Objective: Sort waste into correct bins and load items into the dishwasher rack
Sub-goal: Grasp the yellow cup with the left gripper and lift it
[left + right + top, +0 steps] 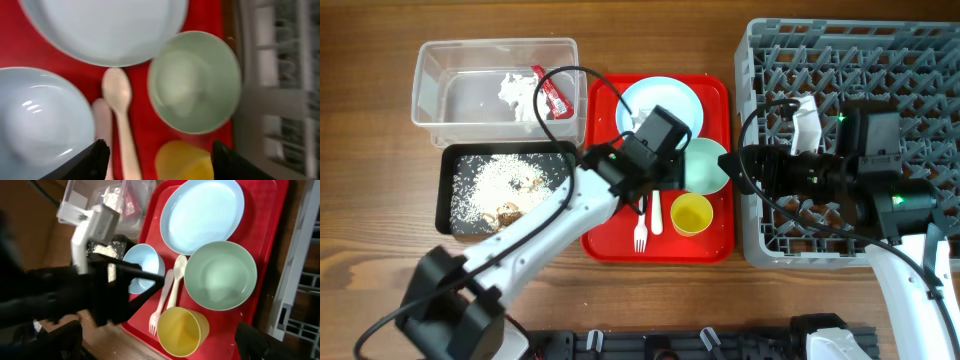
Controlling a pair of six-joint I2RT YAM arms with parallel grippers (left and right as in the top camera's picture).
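Observation:
On the red tray [715,95] lie a pale blue plate [655,100], a mint green bowl [705,165], a yellow cup [691,214], a white fork [640,236] and a spoon [656,212]. My left gripper [650,190] hovers open over the cutlery. In the left wrist view, the left gripper [160,162] has the spoon [119,100] between its fingers, the light blue bowl [35,115] at left and the mint bowl [195,82] at right. My right gripper [748,168] is open and empty at the rack's left edge. In the right wrist view the right gripper [155,347] is facing the tray.
The clear tub [430,90] at back left holds a white tissue [517,92] and a red-and-white wrapper [552,95]. The black tray [445,200] in front of it holds rice crumbs [490,180] and brown scraps [510,210]. The grey dishwasher rack [850,60] stands at right.

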